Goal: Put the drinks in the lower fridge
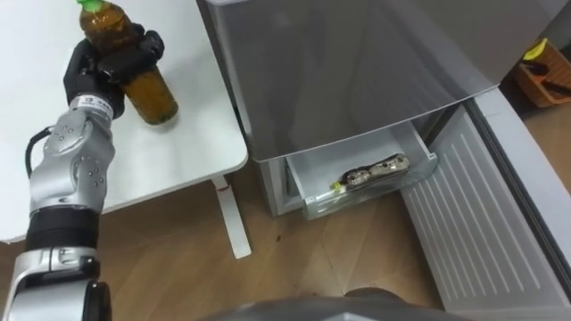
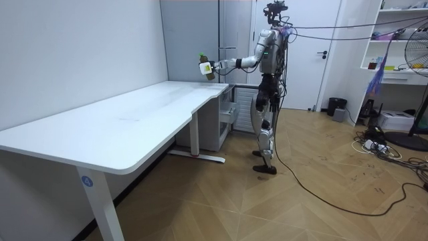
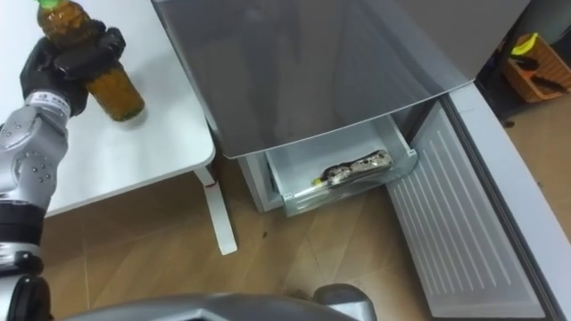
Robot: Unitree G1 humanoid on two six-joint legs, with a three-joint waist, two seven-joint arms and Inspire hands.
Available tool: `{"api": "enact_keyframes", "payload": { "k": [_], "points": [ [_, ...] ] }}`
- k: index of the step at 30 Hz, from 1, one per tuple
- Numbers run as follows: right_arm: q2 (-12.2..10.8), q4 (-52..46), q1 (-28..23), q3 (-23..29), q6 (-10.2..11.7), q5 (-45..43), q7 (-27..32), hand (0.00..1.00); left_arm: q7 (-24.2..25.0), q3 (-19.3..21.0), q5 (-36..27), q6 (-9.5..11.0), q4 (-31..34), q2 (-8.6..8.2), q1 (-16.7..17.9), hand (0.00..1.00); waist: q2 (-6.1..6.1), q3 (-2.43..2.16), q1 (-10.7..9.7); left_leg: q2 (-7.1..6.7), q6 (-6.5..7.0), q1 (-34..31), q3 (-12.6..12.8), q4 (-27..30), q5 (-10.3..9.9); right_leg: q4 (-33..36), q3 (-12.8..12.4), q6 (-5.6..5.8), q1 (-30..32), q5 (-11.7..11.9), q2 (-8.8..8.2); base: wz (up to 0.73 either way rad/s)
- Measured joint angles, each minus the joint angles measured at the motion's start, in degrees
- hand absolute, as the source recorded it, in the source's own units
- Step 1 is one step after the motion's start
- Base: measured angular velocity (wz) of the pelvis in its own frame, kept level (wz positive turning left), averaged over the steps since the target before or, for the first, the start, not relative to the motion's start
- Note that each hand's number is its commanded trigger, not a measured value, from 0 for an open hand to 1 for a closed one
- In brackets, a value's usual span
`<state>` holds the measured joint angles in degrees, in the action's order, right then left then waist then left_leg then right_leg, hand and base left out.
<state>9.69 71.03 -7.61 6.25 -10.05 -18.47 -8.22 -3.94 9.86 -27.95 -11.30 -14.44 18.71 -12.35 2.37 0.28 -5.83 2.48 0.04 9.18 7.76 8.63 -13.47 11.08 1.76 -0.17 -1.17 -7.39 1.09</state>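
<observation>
While the left hand (image 1: 111, 62) is clenched round the middle of the amber bottle (image 1: 153, 96), the bottle hangs tilted above the white worktop (image 1: 178, 152), green cap (image 1: 89, 4) uppermost, well apart from the fridge (image 1: 357, 62). Step in hand, as I judge it: carry to the lower drawer (image 1: 321, 203), which stands pulled out beneath the grey fridge front, with the door (image 1: 482, 214) swung open to the robot's right. To do it well: keep the grasp firm (the bottle sits aslant in the hand, so its base may swing), clear the worktop edge before turning and bend low enough to reach the drawer. Lay the bottle on its side beside the second bottle (image 1: 375, 169) lying there, not on top of it, and release only once it rests on the drawer floor. Count: drinks seen, two, one in the hand and one in the drawer. Drawers open, one. Worktop, one. Fridge, one. Room view: the robot stands upright beside the fridge, left arm stretched out over the worktop end.
</observation>
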Motion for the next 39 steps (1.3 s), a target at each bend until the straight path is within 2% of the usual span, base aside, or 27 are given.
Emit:
{"api": "enact_keyframes", "payload": {
  "k": [3, 8, 10, 12, 16, 20, 22, 24, 25, 29, 30, 33, 39],
  "points": [
    [0.0, 0.01, 0.72, -0.05, 0.11, 0.08, 0.18, 0.0, -1.46, -0.2, -0.03, 0.01, 5.08, 0.0, 2.25, 1.0, 0.19, 0.06, -0.03, 0.0, 0.0, -0.06, 0.0, -0.01, 0.0, -0.06, 0.01, 0.0, -0.12, 0.0, 0.0, 0.0],
    [-0.03, -0.42, 1.88, -0.22, 0.63, 3.0, 1.65, 0.0, -2.09, -0.9, 1.48, 0.0, 9.14, -0.58, 5.4, 1.0, 0.48, 0.13, 0.48, -0.01, 0.0, -0.67, -0.24, 0.04, 0.0, -0.24, 0.05, 0.01, 0.12, -0.01, 0.0, 0.04],
    [0.01, -0.38, 2.05, -0.67, 0.74, 6.29, 2.44, 0.0, -2.05, -1.14, 1.46, 0.0, 10.79, -1.65, 6.6, 1.0, 0.46, 0.11, 1.31, -0.01, 0.0, -0.57, -0.29, 0.06, 0.0, -0.3, 0.19, 0.01, -0.07, -0.01, 0.0, 0.06],
    [0.05, -0.44, 2.06, -2.6, 0.74, 9.71, 3.8, 0.0, -1.88, -1.63, 1.48, 0.02, 12.66, -3.51, 7.49, 1.0, 0.28, 0.09, 2.55, -0.01, 0.0, -0.6, -0.31, 0.08, 0.01, -0.21, 0.54, 0.01, -0.11, -0.01, -0.09, 0.07],
    [0.26, -1.75, 1.85, -4.61, 0.79, 9.92, 4.12, 0.0, -1.76, -2.81, 1.91, 0.04, 13.47, -4.5, 7.53, 1.0, -0.13, 0.06, 3.83, -0.02, 0.0, -1.38, -0.64, 0.44, 0.01, -0.35, 1.63, 0.0, 0.08, -0.02, -0.37, 0.13],
    [1.01, -4.63, 2.54, -5.97, 0.89, 9.94, 4.55, 0.0, -1.05, -6.21, 4.69, 0.29, 18.48, -5.53, 9.6, 1.0, -0.51, 0.19, 4.9, -0.17, 0.01, -1.74, -0.47, 0.86, 0.02, -0.46, 2.72, 0.1, 0.02, -0.08, -0.86, 0.13],
    [1.07, -6.25, 3.37, -6.71, 2.29, 10.19, 5.22, 0.0, -0.32, -6.57, 5.09, 0.45, 19.2, -6.49, 10.49, 1.0, -0.61, 0.23, 4.9, -0.13, 0.01, -1.62, -0.58, 0.86, 0.02, -0.47, 2.91, 0.1, -0.32, -0.08, -0.87, 0.04],
    [0.94, -7.75, 5.09, -7.91, 4.53, 11.9, 5.5, 0.0, 0.02, -7.95, 5.12, 0.46, 19.24, -6.68, 11.07, 1.0, -0.91, 0.42, 4.9, -0.11, 0.01, -1.55, -0.87, 0.9, 0.02, -0.78, 3.1, 0.1, -0.77, -0.08, -0.86, 0.08],
    [0.77, -8.57, 5.35, -7.98, 4.75, 12.59, 5.39, 0.0, 0.6, -8.12, 5.11, 0.49, 19.28, -6.75, 11.29, 1.0, -1.01, 0.45, 4.96, -0.11, 0.01, -1.6, -1.02, 0.91, 0.02, -0.81, 3.21, 0.08, -0.8, -0.09, -0.87, 0.08],
    [-1.01, -14.31, 5.49, -10.43, 6.93, 16.34, 2.08, 0.0, 3.37, -9.17, 5.12, 0.62, 20.69, -6.84, 14.93, 1.0, -1.94, -0.06, 5.11, -0.06, 0.0, -2.07, -1.85, 1.19, 0.03, -1.4, 4.48, 0.02, -0.84, -0.09, -0.97, 0.13],
    [-1.35, -15.55, 5.24, -11.64, 6.89, 16.52, 1.07, 0.0, 3.44, -9.71, 5.23, 0.62, 21.17, -6.86, 15.67, 1.0, -2.09, -0.18, 5.99, -0.03, 0.0, -2.13, -1.85, 1.19, 0.03, -1.42, 4.63, 0.02, -0.83, -0.09, -0.97, 0.1],
    [-1.6, -19.82, 4.04, -14.44, 6.83, 16.41, -2.76, 0.0, 3.64, -10.52, 5.12, 0.62, 24.14, -6.93, 18.47, 1.0, -2.11, -0.21, 7.27, -0.05, 0.0, -2.27, -2.79, 1.19, 0.03, -1.36, 5.4, 0.03, -0.92, -0.09, -1.11, 0.08],
    [-1.77, -25.48, 4.36, -19.11, 6.71, 16.11, -10.59, 0.0, 7.33, -13.71, 4.97, 0.64, 24.23, -7.8, 18.86, 1.0, -2.18, -0.16, 7.8, -0.25, 0.01, -2.58, -4.75, 1.56, 0.04, -1.37, 8.17, 0.14, -1.7, -0.16, -1.78, 0.2]
  ]
}}
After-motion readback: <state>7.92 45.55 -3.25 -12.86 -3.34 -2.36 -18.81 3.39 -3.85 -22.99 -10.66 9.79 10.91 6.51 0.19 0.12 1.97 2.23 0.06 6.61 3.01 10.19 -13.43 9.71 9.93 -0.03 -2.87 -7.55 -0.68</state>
